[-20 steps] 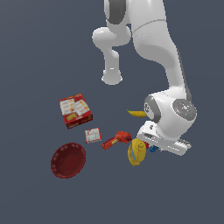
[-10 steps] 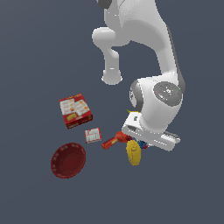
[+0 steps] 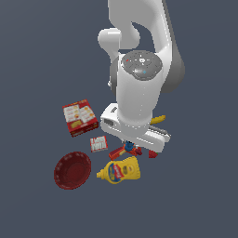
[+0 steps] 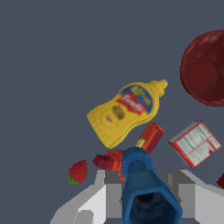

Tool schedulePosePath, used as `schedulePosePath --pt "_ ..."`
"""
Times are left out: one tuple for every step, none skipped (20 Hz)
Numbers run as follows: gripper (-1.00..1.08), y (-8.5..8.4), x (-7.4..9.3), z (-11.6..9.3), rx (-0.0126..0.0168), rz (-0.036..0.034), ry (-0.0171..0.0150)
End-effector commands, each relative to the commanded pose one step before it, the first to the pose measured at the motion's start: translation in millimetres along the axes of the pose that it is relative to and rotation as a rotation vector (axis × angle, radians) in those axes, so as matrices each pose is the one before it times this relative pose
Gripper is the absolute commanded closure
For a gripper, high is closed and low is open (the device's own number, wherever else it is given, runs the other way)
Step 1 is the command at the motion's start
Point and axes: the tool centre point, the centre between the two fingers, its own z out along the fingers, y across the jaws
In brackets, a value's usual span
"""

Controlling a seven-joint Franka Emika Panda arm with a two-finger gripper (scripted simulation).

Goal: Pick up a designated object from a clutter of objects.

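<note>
Fingers of my gripper (image 4: pixel 144 192) sit on both sides of the blue piece (image 4: pixel 146 188) and seem to pinch it, close together. It hangs just above the red drill-shaped tool (image 4: pixel 131 151) and near the mustard bottle (image 4: pixel 124 111). I think it could slip out, because it is small and my hold may be thin. My arm leans over the pile, wrist pointing down, strawberry (image 4: pixel 78 171) close by.

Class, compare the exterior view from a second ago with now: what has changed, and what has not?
The arm swung toward the exterior view's left; its gripper now holds the blue piece over the red drill-shaped tool. The mustard bottle moved and now lies on its side; the red bowl, box and packet stayed put.
</note>
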Motion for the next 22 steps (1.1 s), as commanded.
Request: schedulePosePath --pt "1.08 20.79 11.34 -21.10 -0.00054 -0.00080 -0.00163" --pt "1.08 8.14 4.61 -8.56 0.00000 0.00000 0.00000" --pt "1.08 7.96 4.72 -8.09 -0.00045 -0.00005 -0.00052" --pt "1.08 7.90 4.72 -8.05 -0.00049 -0.00005 -0.00049" --pt "1.08 7.99 4.62 -8.41 0.00000 0.00000 0.00000" --pt "1.08 7.73 4.75 -7.86 -0.00067 -0.00004 -0.00052" --pt "1.08 7.74 4.69 -8.01 -0.00040 -0.00002 -0.00027" --pt "1.08 7.66 4.69 -7.94 -0.00042 -0.00002 -0.00025" --pt "1.08 7.71 4.62 -8.11 0.00000 0.00000 0.00000" --pt "1.08 7.34 4.75 -7.53 -0.00086 -0.00001 -0.00046" --pt "1.08 7.18 4.62 -7.44 -0.00062 0.00000 -0.00030" --pt "1.08 6.81 4.23 -7.17 0.00000 0.00000 0.00000" --pt "1.08 5.98 4.03 -6.19 -0.00078 0.00001 -0.00033" --pt "1.08 5.68 3.62 -5.99 0.00000 0.00000 0.00000" --pt "1.08 4.86 3.46 -5.03 -0.00090 0.00004 -0.00037" --pt "1.08 4.63 3.05 -4.91 0.00000 0.00000 0.00000" --pt "1.08 4.15 2.78 -4.41 0.00000 0.00000 0.00000" --pt "1.08 3.45 2.66 -3.56 -0.00091 0.00009 -0.00035" --pt "1.08 3.31 2.28 -3.53 0.00000 0.00000 0.00000" --pt "1.08 2.92 2.05 -3.13 0.00000 0.00000 0.00000" --pt "1.08 2.56 1.82 -2.76 0.00000 0.00000 0.00000" --pt "1.08 1.99 1.77 -2.01 -0.00089 0.00016 -0.00036"
